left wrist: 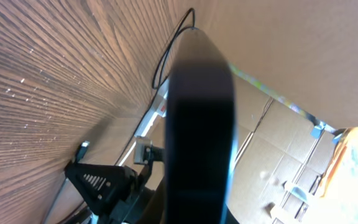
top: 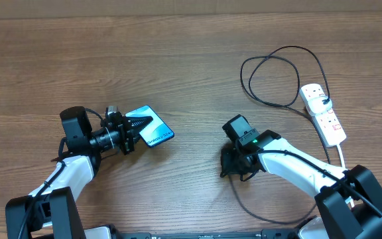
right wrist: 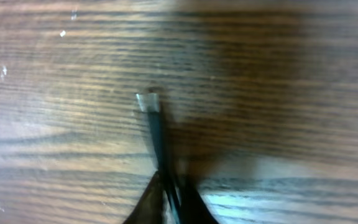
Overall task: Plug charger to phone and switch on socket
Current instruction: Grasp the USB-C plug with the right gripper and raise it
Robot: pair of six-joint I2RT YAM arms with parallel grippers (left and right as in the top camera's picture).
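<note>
Gripping the phone [top: 158,135] by one long side, the left gripper [top: 138,125] is clamped tight on it. The phone is a slim rectangular slab with a glossy light blue face, a black rim and dark lettering near one end. It is held slantwise over the left half of the table [top: 178,53]. In the left wrist view we see it only as a dark, blurred, round-cornered bar. It is held clear of the wood.

The right gripper [right wrist: 168,190] is pinched closed on the charger [right wrist: 156,134], a thin, smooth black cable. Its small plug tip [right wrist: 148,102] sticks out past the fingertips and sits low over the wood. The tip is well apart from the phone.

The rest of the cable forms a wide, rounded loop at the far right. The socket [top: 325,113], an elongated white plastic strip with small red marks, lies just beside the loop. The table surface is brown wood with fine, straight grain.
</note>
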